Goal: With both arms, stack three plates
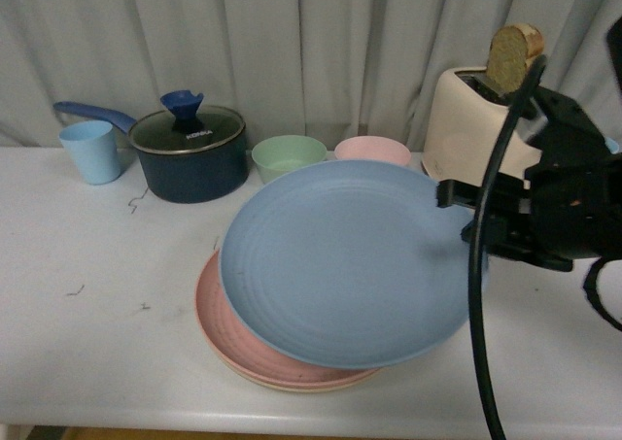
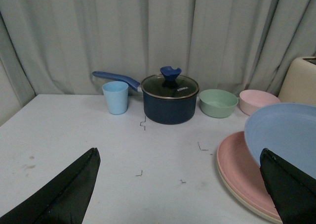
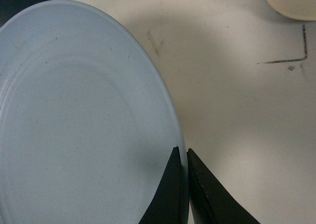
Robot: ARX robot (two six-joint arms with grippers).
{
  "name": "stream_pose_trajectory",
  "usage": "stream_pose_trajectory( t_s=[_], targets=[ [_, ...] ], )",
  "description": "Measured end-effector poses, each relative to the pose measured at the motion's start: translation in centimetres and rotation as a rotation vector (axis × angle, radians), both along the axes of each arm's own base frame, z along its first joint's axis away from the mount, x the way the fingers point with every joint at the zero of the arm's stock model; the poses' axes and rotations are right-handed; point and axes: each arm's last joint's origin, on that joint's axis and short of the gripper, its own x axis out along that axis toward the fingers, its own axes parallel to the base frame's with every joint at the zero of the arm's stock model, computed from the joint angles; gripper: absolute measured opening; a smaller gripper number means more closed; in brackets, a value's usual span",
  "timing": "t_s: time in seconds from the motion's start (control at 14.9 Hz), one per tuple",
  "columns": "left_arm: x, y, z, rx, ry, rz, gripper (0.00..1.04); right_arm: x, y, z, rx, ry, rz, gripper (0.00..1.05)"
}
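Observation:
The blue plate (image 1: 345,260) hangs tilted above the other two, held by its right rim in my right gripper (image 1: 457,202), which is shut on it; the right wrist view shows the jaws pinching the plate's edge (image 3: 181,152). Under it the pink plate (image 1: 219,328) lies on the beige plate (image 1: 292,386), whose rim just peeks out. The left wrist view shows the blue plate (image 2: 286,135), the pink plate (image 2: 237,159) and the beige rim (image 2: 242,197) by its right fingertip. My left gripper (image 2: 180,157) is open over bare table, left of the stack.
Along the back stand a light blue cup (image 1: 92,151), a dark blue lidded pot (image 1: 190,149), a green bowl (image 1: 289,156), a pink bowl (image 1: 372,150) and a cream toaster (image 1: 471,119) with bread in it. The table's front edge (image 1: 146,425) is close.

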Motion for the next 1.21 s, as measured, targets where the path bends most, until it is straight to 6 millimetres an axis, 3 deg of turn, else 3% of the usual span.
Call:
stream_pose_trajectory(
  t_s=[0.4, 0.47, 0.6, 0.74, 0.8, 0.87, 1.01, 1.14, 1.21],
  targets=[
    [0.0, 0.0, 0.0, 0.000, 0.000, 0.000, 0.98, 2.7, 3.9, -4.1, -0.024, 0.127, -0.045, 0.03],
    [0.0, 0.0, 0.0, 0.000, 0.000, 0.000, 0.98, 2.5, 4.4, -4.2, -0.020, 0.142, -0.026, 0.09],
    [0.0, 0.0, 0.0, 0.000, 0.000, 0.000, 0.98, 2.6, 4.6, -3.4, 0.002, 0.089, -0.031, 0.31],
    [0.0, 0.0, 0.0, 0.000, 0.000, 0.000, 0.98, 1.2, 3.9, -0.8, 0.068, -0.008, -0.030, 0.54],
    [0.0, 0.0, 0.0, 0.000, 0.000, 0.000, 0.98, 1.5, 4.0, 0.4, 0.078, -0.168, -0.047, 0.60],
    [0.0, 0.0, 0.0, 0.000, -0.002, -0.001, 0.98, 0.9, 3.1, 0.3, -0.033, -0.461, -0.154, 0.47],
    [0.0, 0.0, 0.0, 0.000, 0.000, 0.001, 0.98, -4.1, -0.8, -1.8, -0.249, -0.619, -0.223, 0.24],
    [0.0, 0.0, 0.0, 0.000, 0.000, 0.000, 0.98, -6.9, -3.4, 2.5, -0.257, -0.846, -0.278, 0.02],
    [0.0, 0.0, 0.0, 0.000, -0.001, 0.000, 0.98, -8.5, -4.2, 2.8, -0.261, -0.853, -0.264, 0.02]
  ],
)
